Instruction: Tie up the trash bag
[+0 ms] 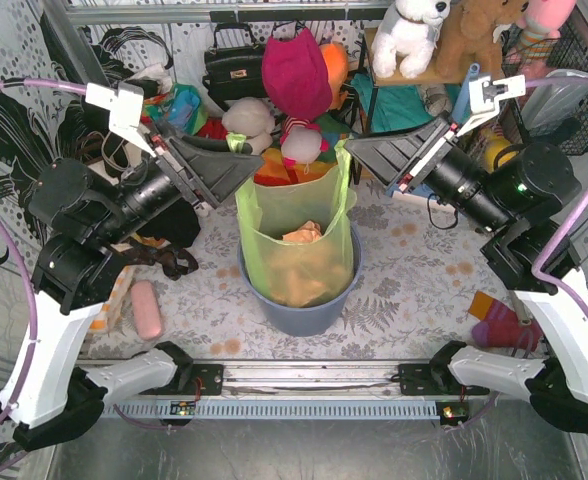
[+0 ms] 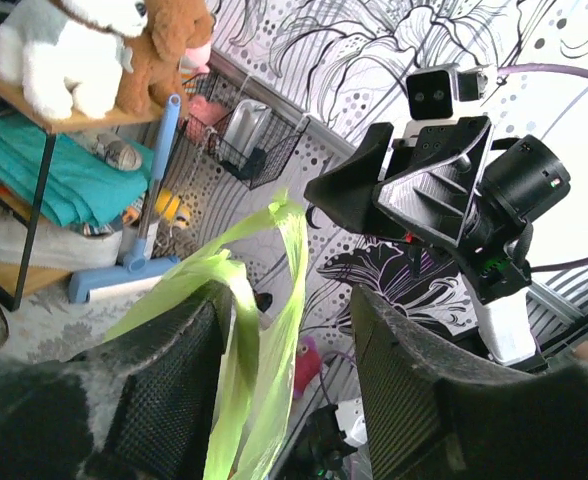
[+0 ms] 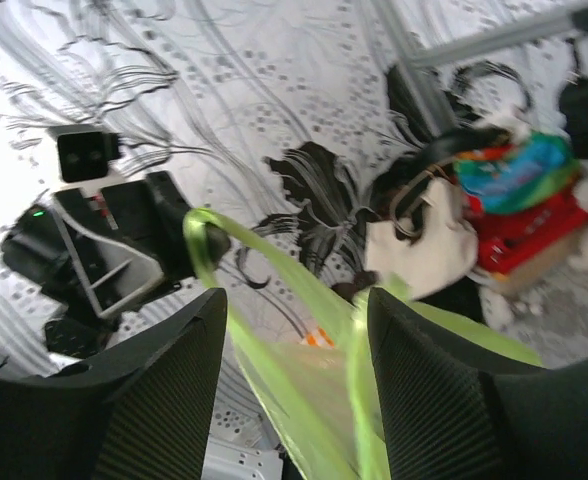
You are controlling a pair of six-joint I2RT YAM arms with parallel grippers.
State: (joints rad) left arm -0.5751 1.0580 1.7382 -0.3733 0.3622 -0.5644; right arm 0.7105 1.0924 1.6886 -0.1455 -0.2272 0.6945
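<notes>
**Status.** The trash bag [image 1: 296,255] is seated in the blue bin [image 1: 309,312] at mid-table [image 1: 414,280], w/ tan paper [image 1: 304,233] visible thru the film. Its two top ears stand up and outward, one at each arm. No knot has been formed yet.

**L gripper** [image 2: 289,300]: jaws are seen apart. The L ear [image 2: 286,225] runs between them, close to one finger, and is not pinched.

**R gripper** [image 3: 294,310]: jaws are likewise apart. The R ear [image 3: 274,375] passes loosely thru the gap.

Neither ear is judged to be clamped.

**Hazards**
1. Ear loss: w/ the jaws apart, either ear can slide out and drop back toward the bin, and the limp film would then have to be re-acquired.
2. Partial pinch: if the jaws are closed w/ an ear near a finger edge, slip under tension is likely.
3. Tear: thin film can be split by a hard or uneven pull.
4. Bin tip: the bin may be tilted or lifted w/ the bag by an upward pull.
5. Arm contact: both grippers are brought close when the ears are crossed, so clearance is to be checked.
</notes>
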